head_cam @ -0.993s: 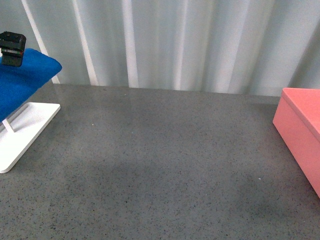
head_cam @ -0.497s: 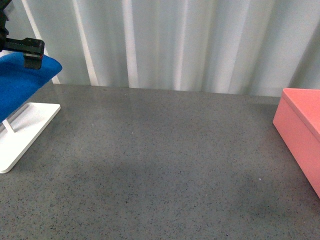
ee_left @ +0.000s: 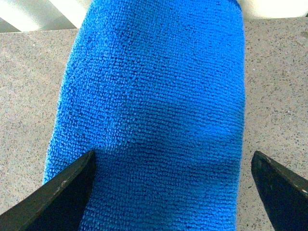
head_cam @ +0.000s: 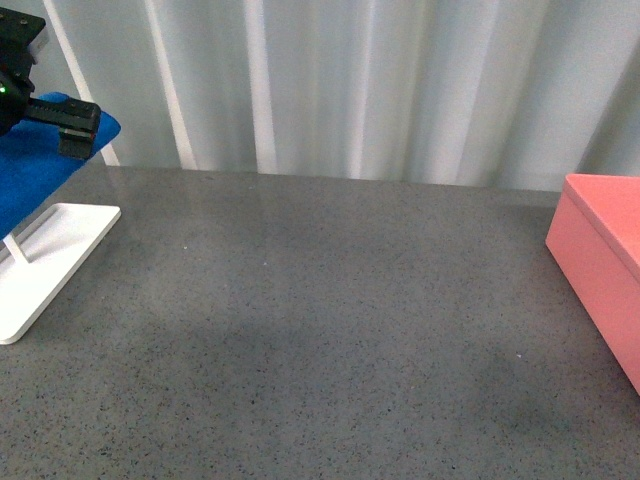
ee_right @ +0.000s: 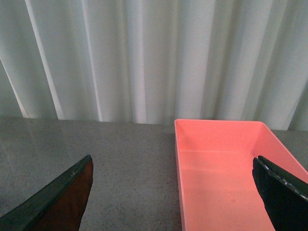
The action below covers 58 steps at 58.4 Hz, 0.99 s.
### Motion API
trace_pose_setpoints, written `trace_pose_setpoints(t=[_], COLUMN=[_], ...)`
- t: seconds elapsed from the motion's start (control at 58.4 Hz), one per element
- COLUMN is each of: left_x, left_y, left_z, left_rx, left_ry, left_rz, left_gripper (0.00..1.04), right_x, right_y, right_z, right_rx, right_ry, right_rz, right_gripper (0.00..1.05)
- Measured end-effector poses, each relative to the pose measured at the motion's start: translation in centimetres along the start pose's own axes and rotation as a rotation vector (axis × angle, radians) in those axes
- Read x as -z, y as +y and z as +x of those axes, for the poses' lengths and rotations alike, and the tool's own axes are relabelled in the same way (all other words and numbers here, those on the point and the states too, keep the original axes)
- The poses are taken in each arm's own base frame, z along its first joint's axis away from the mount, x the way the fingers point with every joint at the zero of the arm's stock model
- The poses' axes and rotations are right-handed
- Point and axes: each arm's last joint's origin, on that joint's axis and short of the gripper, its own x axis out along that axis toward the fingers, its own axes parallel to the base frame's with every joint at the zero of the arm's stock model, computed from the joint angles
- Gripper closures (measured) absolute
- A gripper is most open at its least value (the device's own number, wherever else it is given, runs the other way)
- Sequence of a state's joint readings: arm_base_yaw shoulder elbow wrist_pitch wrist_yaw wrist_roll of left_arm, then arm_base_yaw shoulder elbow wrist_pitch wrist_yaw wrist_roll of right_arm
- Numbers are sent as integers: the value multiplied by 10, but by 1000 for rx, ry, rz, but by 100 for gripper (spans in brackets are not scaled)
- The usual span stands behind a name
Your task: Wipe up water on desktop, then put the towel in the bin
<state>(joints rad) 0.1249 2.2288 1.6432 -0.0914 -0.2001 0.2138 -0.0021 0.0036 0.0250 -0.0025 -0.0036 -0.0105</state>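
The blue towel [head_cam: 28, 175] hangs over the white rack at the far left of the front view. My left gripper [head_cam: 62, 125] hovers at its top, open. In the left wrist view the towel [ee_left: 154, 106] fills the middle of the frame, and the left gripper [ee_left: 173, 192] has its left fingertip over the cloth and its right finger just past the cloth's right edge. The pink bin [head_cam: 600, 265] stands at the right edge of the speckled grey desktop [head_cam: 320, 330]. My right gripper [ee_right: 173, 197] is open above the desktop, facing the empty bin [ee_right: 226, 178]. I cannot make out any water on the desktop.
The rack's flat white base [head_cam: 55, 255] lies on the desktop at the left, with a thin rod rising from it. White curtains [head_cam: 350, 80] close off the far edge of the desktop.
My left gripper has shifted right and slightly down over the towel's top, and more of the arm shows. The towel, rack and bin have stayed put.
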Motion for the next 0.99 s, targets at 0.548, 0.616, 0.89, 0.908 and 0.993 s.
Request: trace_pose_setpoints(t=[0.548, 0.616, 0.89, 0.908, 0.993], left_x=[14, 14, 14, 12, 4], left_y=[0, 0, 4, 5, 9], left_z=[5, 5, -3, -6, -19], left_rx=[30, 30, 47, 50, 63], left_ry=[3, -5, -35, -42, -75], left_rz=[21, 21, 42, 43, 45], left_gripper=[84, 97, 101, 101, 101], right_x=[0, 0, 0, 0, 0], right_y=[0, 0, 0, 0, 0], right_z=[0, 0, 0, 0, 0], right_rx=[0, 0, 0, 0, 0], right_ry=[0, 0, 0, 0, 0], right_rz=[0, 0, 0, 0, 0], right_gripper=[7, 7, 7, 7, 7])
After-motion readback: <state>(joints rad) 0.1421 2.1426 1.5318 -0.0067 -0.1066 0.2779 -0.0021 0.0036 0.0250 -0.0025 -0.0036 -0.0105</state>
